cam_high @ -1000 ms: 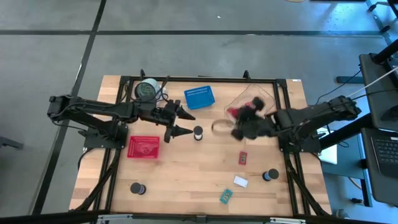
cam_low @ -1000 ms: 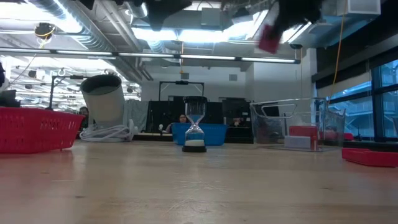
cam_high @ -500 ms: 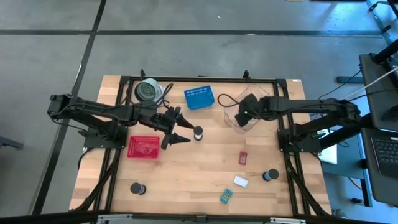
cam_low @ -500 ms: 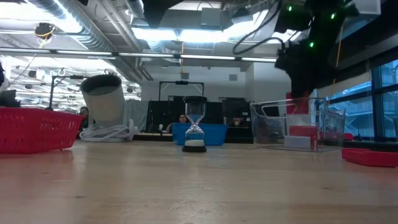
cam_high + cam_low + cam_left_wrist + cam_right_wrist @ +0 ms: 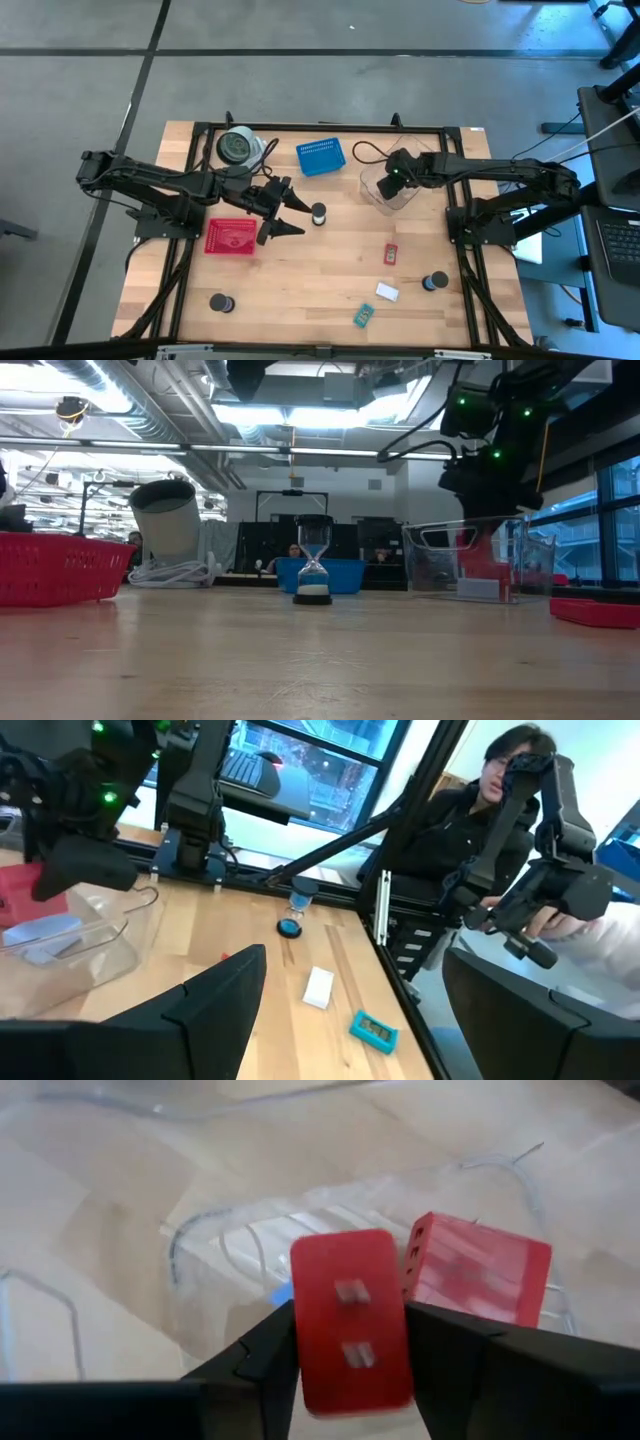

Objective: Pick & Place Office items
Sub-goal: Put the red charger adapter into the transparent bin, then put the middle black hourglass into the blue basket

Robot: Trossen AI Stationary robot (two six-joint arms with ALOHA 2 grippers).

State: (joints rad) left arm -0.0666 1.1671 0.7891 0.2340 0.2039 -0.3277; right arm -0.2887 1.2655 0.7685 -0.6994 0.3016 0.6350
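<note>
My right gripper (image 5: pixel 388 183) hangs over the clear tub (image 5: pixel 392 192) and is shut on a flat red block (image 5: pixel 350 1320). Below it in the tub lie a red cube (image 5: pixel 480 1270) and a pale blue piece (image 5: pixel 283 1293). In the low view the block (image 5: pixel 467 540) shows just inside the tub (image 5: pixel 440 565). My left gripper (image 5: pixel 290 212) is open and points at an hourglass standing on the table, a short way off. A red block (image 5: pixel 391 254), a white block (image 5: pixel 387 292), a teal block (image 5: pixel 363 316) and two more hourglasses (image 5: pixel 433 282) (image 5: pixel 221 302) lie on the near part. My right gripper pinches the flat red block by its two long side edges (image 5: pixel 300 1330), one finger (image 5: pixel 255 1365) on each side. The fingers come from above, pointing down into the tub. The block is lifted clear, its broad face toward the wrist camera, above the red cube.
A red tray (image 5: pixel 231 237) lies under my left arm. A blue basket (image 5: pixel 320 157) and a white cylinder with a dark round end stand near the far edge. Bare wood lies between the tray and the loose blocks. A person (image 5: pixel 500 810) sits beyond the table's near edge.
My right gripper has carried the red block down into the clear tub's mouth, still shut on it. My left gripper has shifted a little toward the near edge beside the hourglass.
</note>
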